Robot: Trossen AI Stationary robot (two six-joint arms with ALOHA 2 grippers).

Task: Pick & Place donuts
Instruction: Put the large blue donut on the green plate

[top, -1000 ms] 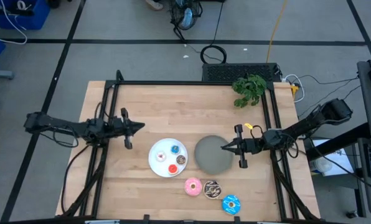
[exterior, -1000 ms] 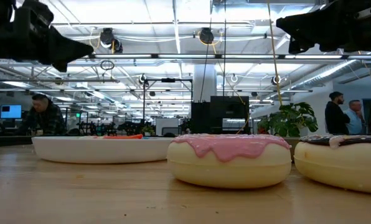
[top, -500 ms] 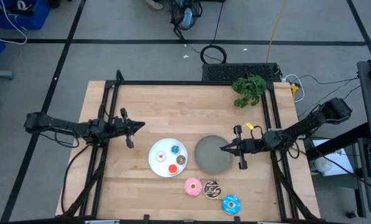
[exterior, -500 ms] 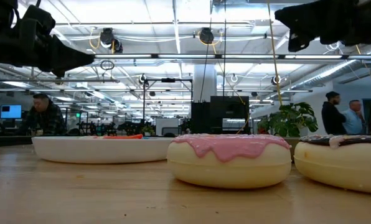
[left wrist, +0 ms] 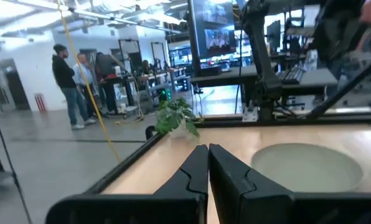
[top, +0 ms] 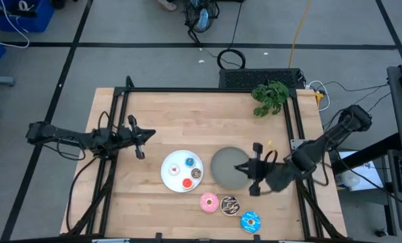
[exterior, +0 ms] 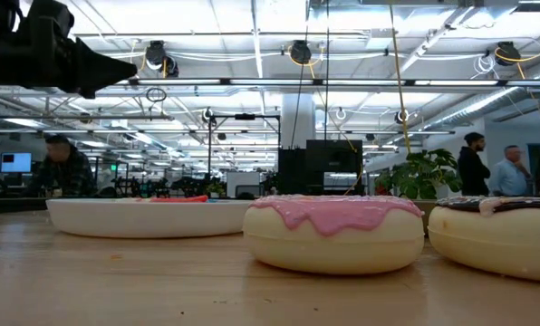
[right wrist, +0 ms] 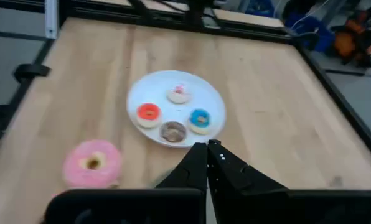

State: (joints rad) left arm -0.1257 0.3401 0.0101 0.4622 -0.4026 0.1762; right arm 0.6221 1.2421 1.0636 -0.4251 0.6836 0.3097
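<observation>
Donuts lie in two groups on the pale wooden tabletop [top: 187, 111]. Four tiny ring donuts [top: 185, 173], brown, white, blue and red, sit on the round white plate [top: 168, 172] near the table's middle. Three larger ones stand in a row by the front edge: the pink-iced donut [top: 209, 202], the chocolate-sprinkled donut [top: 229, 205] and the blue-iced donut [top: 250, 221]. A round grey plate [top: 222, 162] lies just beside the white one. Left gripper [top: 147, 136] hangs near the left edge, fingers pressed together, empty. Right gripper [top: 240, 168] hovers over the grey plate, also closed, holding nothing.
</observation>
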